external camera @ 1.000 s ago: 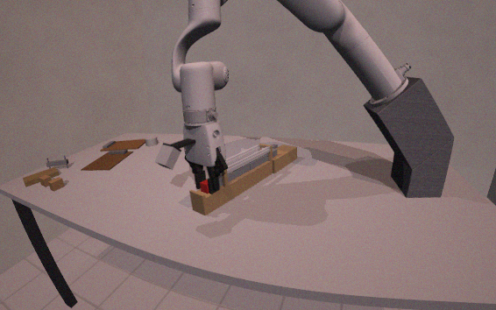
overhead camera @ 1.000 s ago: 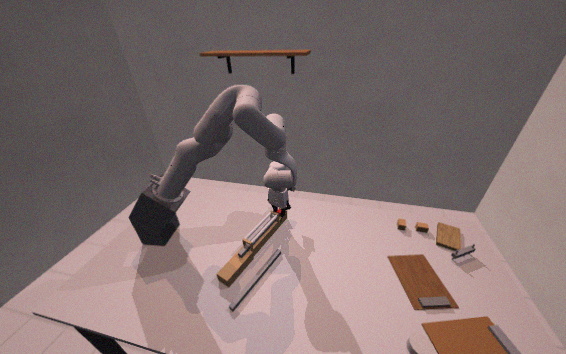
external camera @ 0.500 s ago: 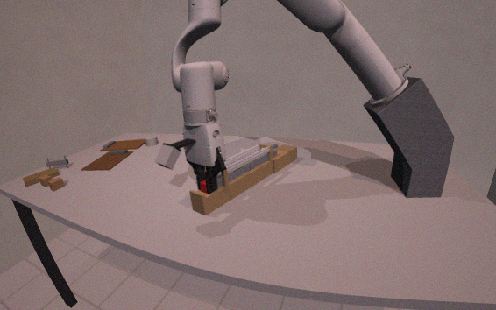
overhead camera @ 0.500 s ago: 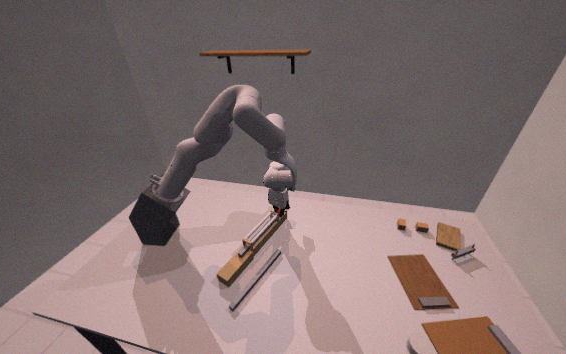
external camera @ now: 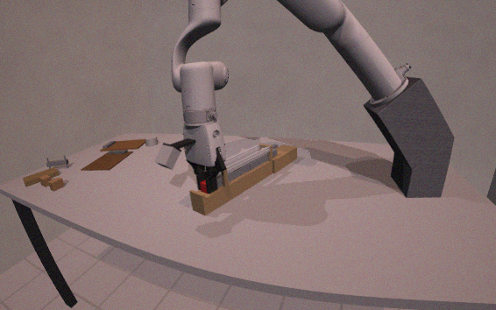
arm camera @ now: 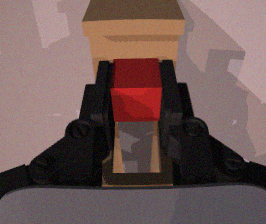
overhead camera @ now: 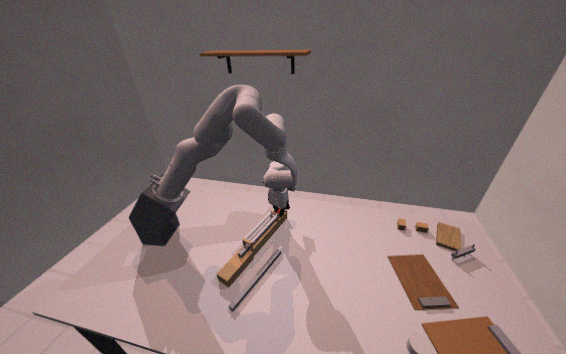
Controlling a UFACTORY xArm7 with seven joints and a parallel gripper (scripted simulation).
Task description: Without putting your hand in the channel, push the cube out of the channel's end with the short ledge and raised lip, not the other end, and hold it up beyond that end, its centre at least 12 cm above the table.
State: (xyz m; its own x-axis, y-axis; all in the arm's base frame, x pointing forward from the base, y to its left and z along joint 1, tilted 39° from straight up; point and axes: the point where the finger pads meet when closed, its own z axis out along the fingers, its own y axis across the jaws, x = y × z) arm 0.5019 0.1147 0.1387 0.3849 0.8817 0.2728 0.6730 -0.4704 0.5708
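A red cube (arm camera: pixel 137 94) sits on the short wooden ledge just before the raised lip (arm camera: pixel 133 10), beyond the channel's end. My gripper (arm camera: pixel 136 80) points straight down with its black fingers closed on the cube's two sides. In the exterior view the gripper (external camera: pixel 207 177) stands at the near end of the long wooden channel (external camera: pixel 248 175), with the cube (external camera: pixel 202 185) showing red between the fingers, low on the ledge. In the top view the gripper (overhead camera: pixel 279 207) is at the channel's far end (overhead camera: pixel 256 240). The channel's grey rails (external camera: pixel 249 158) run behind the gripper.
A grey rod (overhead camera: pixel 255 279) lies on the table beside the channel. Wooden boards (overhead camera: pixel 421 281), small wooden blocks (overhead camera: pixel 411 225) and grey metal pieces lie off to the side. The grey box (external camera: pixel 167 156) on the gripper is its camera. The arm's dark base (external camera: pixel 415 136) stands at the table's other side.
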